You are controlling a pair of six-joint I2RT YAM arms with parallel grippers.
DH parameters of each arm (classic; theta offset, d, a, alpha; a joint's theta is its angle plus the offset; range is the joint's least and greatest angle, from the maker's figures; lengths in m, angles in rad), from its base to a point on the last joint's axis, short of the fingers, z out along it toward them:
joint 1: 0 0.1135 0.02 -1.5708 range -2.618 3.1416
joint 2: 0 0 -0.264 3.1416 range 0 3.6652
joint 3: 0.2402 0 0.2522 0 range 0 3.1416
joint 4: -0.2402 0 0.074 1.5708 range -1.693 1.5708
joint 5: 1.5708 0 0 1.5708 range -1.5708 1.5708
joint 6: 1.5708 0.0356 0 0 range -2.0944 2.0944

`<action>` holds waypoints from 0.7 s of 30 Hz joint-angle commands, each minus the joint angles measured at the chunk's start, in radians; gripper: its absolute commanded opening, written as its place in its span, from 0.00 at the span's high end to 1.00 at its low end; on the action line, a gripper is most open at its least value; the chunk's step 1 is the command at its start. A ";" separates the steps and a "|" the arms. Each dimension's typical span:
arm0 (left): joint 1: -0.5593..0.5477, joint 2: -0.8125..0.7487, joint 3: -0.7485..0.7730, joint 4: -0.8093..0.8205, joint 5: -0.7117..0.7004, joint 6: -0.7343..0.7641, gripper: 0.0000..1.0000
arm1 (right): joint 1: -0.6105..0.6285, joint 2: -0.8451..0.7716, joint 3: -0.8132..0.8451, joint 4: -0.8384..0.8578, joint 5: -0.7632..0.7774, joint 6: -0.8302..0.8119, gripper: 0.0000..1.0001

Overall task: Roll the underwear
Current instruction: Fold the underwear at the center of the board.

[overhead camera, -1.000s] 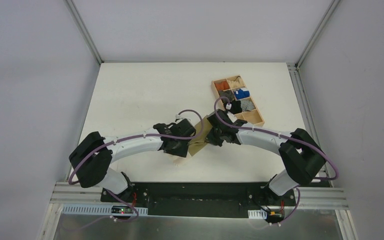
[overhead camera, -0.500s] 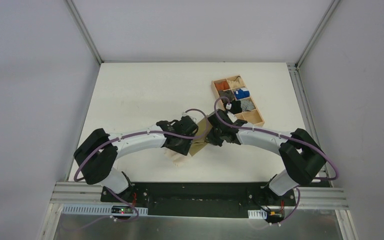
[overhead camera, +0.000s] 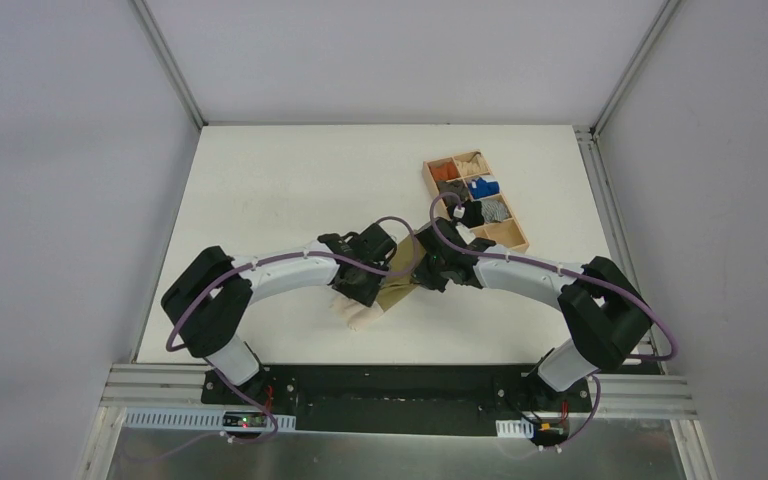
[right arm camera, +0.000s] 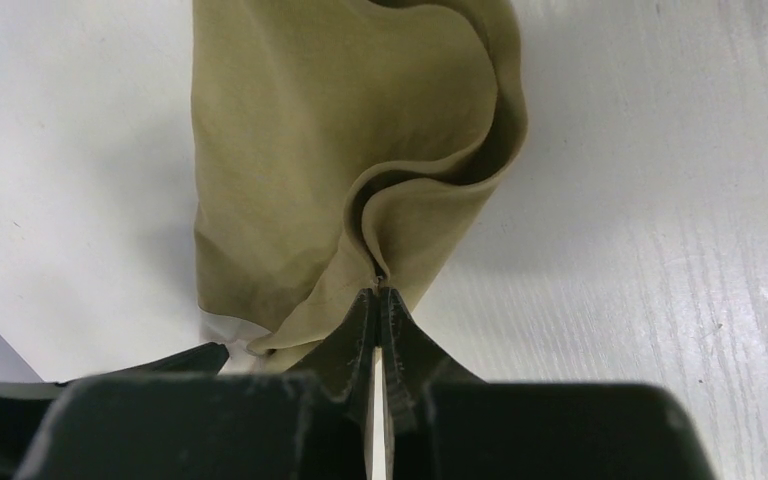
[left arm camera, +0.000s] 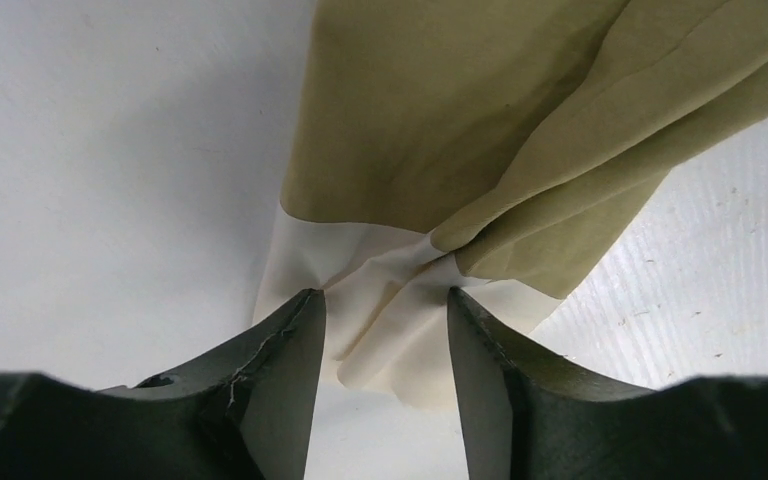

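My left fingers [left arm camera: 290, 350] stand apart, straddling the cream waistband [left arm camera: 360, 265] of the underwear [left arm camera: 410, 120]. Cloth lies in the gap between them, but as far as I can see neither finger has bitten down on it. My right fingers [right arm camera: 378, 310] are pressed together on a raised fold of the olive fabric, which buckles into an S-shaped ridge just ahead of the tips. The garment lies crumpled on the tabletop [overhead camera: 280, 190] between the two wrists. Its waistband end is toward the left arm and the olive body runs up toward the right one. The wooden tray [overhead camera: 427, 172] of small coloured bundles sits beyond the right wrist, apart from the garment.

I read this as the set-up for the roll: nothing is wound yet, and the cloth is too rumpled to wind neatly. To do it well I would bring the left fingers down squarely across the waistband, take both layers and close firmly. With the right pinch as anchor, I would then draw the two ends gently apart so the ridge flattens, without lifting the fabric high. The risk is catching only one layer of the band, which would let the rest trail and skew the roll.
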 commanded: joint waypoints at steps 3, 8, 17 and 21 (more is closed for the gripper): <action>0.030 0.034 0.025 -0.006 0.069 0.031 0.58 | 0.005 -0.028 0.011 0.006 0.003 0.009 1.00; 0.031 0.016 0.031 -0.009 0.062 0.024 0.66 | 0.005 -0.029 0.013 0.003 0.003 0.006 1.00; 0.031 -0.010 0.028 -0.030 0.048 0.017 0.90 | 0.004 -0.037 0.008 0.002 0.005 0.009 1.00; 0.030 -0.040 0.025 -0.045 0.036 0.008 0.95 | 0.004 -0.049 0.007 -0.004 0.011 0.006 1.00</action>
